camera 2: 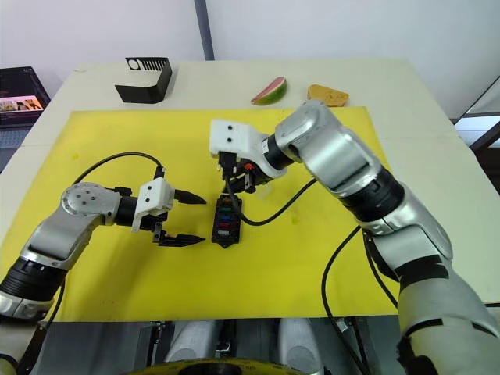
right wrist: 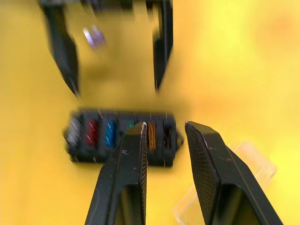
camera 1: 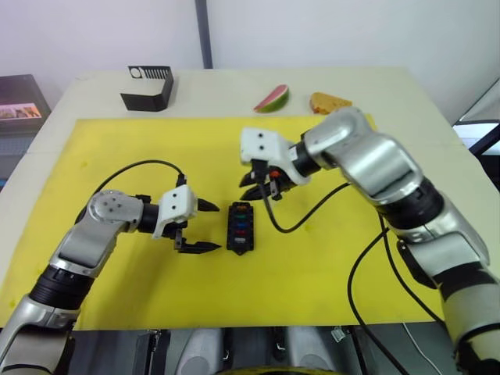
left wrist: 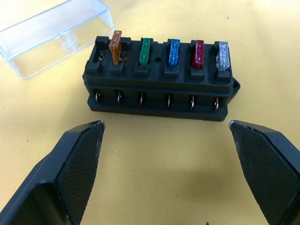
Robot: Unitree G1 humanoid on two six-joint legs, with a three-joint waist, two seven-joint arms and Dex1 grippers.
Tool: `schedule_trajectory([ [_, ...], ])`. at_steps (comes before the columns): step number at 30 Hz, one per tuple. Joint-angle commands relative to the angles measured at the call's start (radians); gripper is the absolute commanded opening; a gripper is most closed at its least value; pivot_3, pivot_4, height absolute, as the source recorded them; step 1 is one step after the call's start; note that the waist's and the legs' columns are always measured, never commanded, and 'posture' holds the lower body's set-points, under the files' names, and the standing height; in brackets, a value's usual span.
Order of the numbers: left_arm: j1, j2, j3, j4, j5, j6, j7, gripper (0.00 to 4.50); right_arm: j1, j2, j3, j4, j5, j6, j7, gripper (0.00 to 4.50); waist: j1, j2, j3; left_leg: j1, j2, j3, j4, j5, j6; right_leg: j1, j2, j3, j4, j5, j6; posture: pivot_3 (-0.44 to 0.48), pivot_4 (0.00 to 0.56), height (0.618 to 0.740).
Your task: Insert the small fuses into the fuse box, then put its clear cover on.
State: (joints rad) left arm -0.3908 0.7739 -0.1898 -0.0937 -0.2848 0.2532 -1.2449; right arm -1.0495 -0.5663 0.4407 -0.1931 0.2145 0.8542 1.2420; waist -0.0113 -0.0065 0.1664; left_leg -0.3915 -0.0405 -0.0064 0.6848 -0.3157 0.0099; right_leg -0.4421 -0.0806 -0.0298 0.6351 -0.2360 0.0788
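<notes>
The black fuse box (camera 1: 241,226) lies on the yellow mat (camera 1: 117,156), between my two grippers. Its slots hold grey, red, blue and green small fuses (left wrist: 174,50), plus an orange fuse (left wrist: 115,46) that stands higher and tilted at one end. The left gripper (camera 1: 219,226) is open just left of the box, one finger toward each end of it. The right gripper (right wrist: 165,129) hovers over the orange-fuse end, open a little and holding nothing. The clear cover (left wrist: 51,35) lies on the mat right beside the box. A blurred purple fuse (right wrist: 93,36) lies beyond the left gripper's fingers.
A black slotted stand (camera 1: 148,87) sits at the table's back left. A watermelon slice (camera 1: 272,98) and a piece of bread (camera 1: 330,102) lie at the back centre. Black cables loop over the mat beside both arms.
</notes>
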Motion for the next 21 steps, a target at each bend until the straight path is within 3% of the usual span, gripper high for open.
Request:
schedule_trajectory([
  [1,-0.002,0.002,0.036,-0.029,-0.02,0.013,0.01,4.5,0.103,0.005,-0.091,-0.055,0.027,-0.169,-0.037,1.41,0.001,0.0,0.0,0.0,0.0,0.0,0.0,0.0,0.0,0.0,0.0,0.0,0.0,0.0,0.0,0.0,0.15,0.74],
  [3,-0.002,0.0,0.042,-0.031,-0.023,0.019,0.016,4.5,0.17,0.028,-0.117,-0.03,0.034,-0.208,-0.077,1.15,0.0,0.0,0.0,0.0,0.0,0.0,0.001,0.0,0.0,0.001,0.0,0.0,0.0,0.0,0.0,0.0,0.15,0.74],
  [6,-0.01,-0.005,0.047,-0.027,-0.021,0.026,0.029,4.5,0.278,0.082,-0.16,0.025,0.042,-0.275,-0.158,0.02,-0.001,0.0,0.0,0.0,0.0,0.0,0.001,0.0,0.0,0.0,0.0,0.0,0.001,0.0,0.0,0.0,0.15,0.74],
  [21,-0.013,-0.003,0.033,-0.031,-0.007,0.034,0.029,4.5,0.371,0.116,-0.134,0.09,0.056,-0.252,-0.19,0.02,0.0,0.0,0.0,0.0,0.0,0.0,0.001,0.0,-0.001,0.0,0.0,0.0,0.001,0.0,0.0,0.0,0.15,0.74],
])
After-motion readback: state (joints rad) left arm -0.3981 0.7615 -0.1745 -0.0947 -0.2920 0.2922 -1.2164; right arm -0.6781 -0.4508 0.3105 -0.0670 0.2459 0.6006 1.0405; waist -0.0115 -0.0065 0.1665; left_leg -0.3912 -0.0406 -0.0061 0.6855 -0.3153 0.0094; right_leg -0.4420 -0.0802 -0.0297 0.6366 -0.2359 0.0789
